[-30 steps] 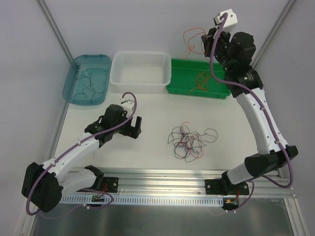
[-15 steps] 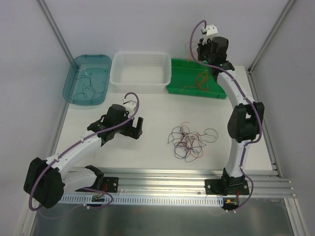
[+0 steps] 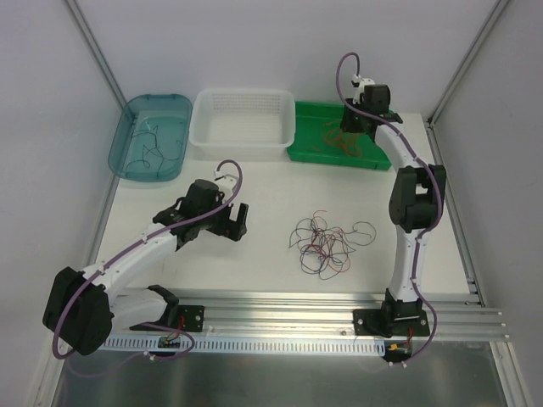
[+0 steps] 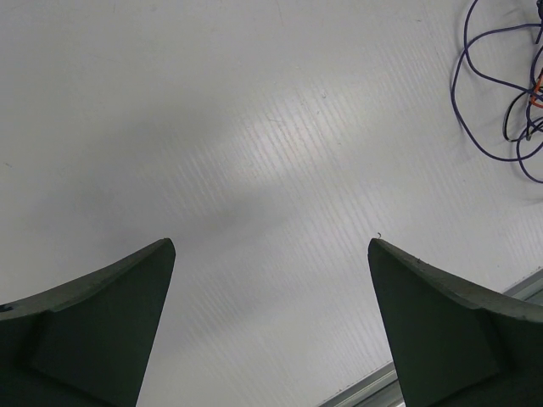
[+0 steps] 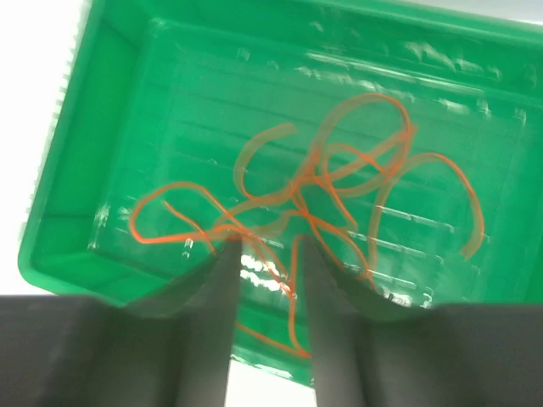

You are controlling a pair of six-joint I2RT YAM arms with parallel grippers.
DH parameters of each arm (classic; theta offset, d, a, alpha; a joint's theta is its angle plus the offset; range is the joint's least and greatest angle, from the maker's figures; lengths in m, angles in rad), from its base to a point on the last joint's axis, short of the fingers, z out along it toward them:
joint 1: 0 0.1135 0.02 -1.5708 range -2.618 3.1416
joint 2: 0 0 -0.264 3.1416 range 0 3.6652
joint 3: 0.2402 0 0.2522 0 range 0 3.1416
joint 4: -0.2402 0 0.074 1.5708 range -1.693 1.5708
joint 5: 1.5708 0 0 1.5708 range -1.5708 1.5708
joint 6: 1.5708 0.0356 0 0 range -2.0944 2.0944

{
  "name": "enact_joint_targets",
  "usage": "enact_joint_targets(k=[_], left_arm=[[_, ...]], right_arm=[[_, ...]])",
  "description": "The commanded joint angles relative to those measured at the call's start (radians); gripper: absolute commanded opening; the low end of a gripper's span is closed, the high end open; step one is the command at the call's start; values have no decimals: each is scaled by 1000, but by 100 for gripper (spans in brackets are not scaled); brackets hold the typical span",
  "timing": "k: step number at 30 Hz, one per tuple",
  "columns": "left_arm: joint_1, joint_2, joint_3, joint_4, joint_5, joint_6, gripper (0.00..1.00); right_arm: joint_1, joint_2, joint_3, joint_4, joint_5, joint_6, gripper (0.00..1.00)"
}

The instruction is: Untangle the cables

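Two arms stand in quite different poses. The left arm lies low and folded, its elbow back near its base and its forearm reaching over the worktop [image 3: 271, 186], so that the left claw [image 3: 233, 222] hangs close above the bare surface with its fingers spread wide. In its wrist view, the left claw [image 4: 271, 243] frames only white worktop, with the edge of the tangle at the upper right.

The right arm rises steeply from its base and stretches to the far edge, where its wrist bends down over the green tray [image 3: 305, 153]. The right claw [image 3: 350, 140] is a little apart. Seen from the right wrist, its fingers [image 5: 216, 288] leave a narrow gap through which an orange strand runs unpinched.

The main tangle of cables [image 3: 327, 244] lies on the worktop between the arms. Loose orange wires [image 5: 339, 182] curl in the green tray, and thin dark wires [image 3: 153, 151] lie in the blue tray [image 3: 127, 110] beside the white basket [image 3: 243, 144].
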Motion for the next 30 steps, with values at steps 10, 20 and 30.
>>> enact_joint_targets(k=[10,20,30], left_arm=[[6,-42,33,10,60,-1,99],[5,-74,30,13,211,-88,99],[-216,-24,58,69,128,-314,99]], right_arm=[[-76,-218,25,-216,256,212,60],[111,-724,-601,-331,72,350,77],[289,-1162,-1190,-342,45,476,74]])
